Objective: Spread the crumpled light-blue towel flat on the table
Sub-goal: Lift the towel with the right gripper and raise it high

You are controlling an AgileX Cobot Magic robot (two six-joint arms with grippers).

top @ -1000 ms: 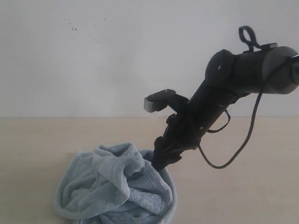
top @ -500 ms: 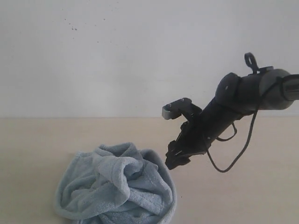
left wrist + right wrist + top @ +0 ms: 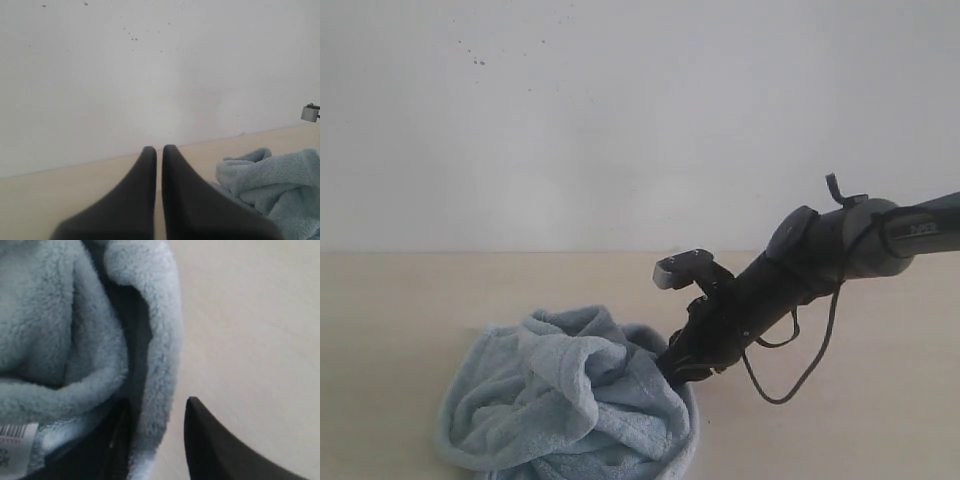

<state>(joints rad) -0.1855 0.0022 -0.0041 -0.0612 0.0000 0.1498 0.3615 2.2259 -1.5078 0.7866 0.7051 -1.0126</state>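
Straddling towel (image 3: pixel 155 335) edge w/ R pincer (image 3: pixel 157 407) apart, L pincer (image 3: pixel 159 148) together; if I close shallow, fold may slip.

Perhaps lab: bare wall (image 3: pixel 620 120), plain table (image 3: pixel 400 300)

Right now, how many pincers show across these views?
2. The right pincer sits at the towel's edge, jaws apart around a fold. The left pincer shows only in its own wrist view, shut, over the table, clear of the towel.
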